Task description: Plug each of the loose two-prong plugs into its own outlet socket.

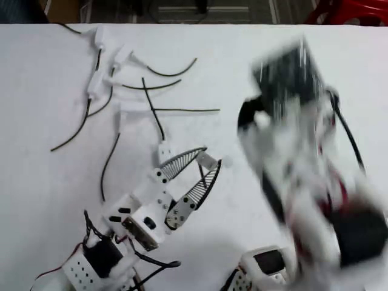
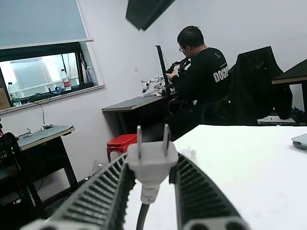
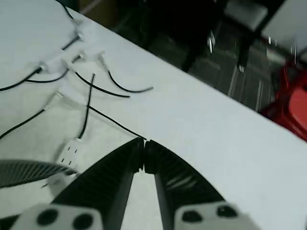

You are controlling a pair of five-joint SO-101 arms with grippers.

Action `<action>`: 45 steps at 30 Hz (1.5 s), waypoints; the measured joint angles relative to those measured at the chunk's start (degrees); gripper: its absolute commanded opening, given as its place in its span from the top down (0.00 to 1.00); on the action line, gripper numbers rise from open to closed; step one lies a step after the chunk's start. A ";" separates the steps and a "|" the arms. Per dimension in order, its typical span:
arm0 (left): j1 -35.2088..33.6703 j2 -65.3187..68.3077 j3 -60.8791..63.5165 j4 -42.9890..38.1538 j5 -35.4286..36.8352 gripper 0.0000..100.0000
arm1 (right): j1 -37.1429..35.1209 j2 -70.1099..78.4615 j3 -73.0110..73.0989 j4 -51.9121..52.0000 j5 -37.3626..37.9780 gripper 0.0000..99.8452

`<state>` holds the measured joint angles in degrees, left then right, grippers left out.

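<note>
Between the ribbed fingers of my left claw, a two-prong plug is pinched by its body, prongs outward. I should square both prongs to the outlet socket lying near on the worktop, then push straight. My right claw is pressed together, empty.

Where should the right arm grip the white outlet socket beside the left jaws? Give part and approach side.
Probably grip the outlet socket across its two long sides, coming from above: it lies flat on the table, its cable leaves one end, and the slotted face must stay uncovered.
</note>
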<state>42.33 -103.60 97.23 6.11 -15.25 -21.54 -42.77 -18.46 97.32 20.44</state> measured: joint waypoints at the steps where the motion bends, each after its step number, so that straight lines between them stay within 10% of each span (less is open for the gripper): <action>1: 0.00 0.00 0.00 0.00 0.00 0.98 | -2.46 -2.11 2.11 0.35 0.44 0.98; 15: -1.67 0.00 0.00 0.00 0.00 0.98 | -22.24 -13.80 25.58 -0.53 3.52 0.98; 45: -2.46 0.00 -0.09 0.09 0.00 0.98 | -2.90 -13.80 35.96 -16.44 17.67 0.98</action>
<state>39.87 -103.60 97.14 6.20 -15.25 -24.44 -56.57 17.49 80.88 38.11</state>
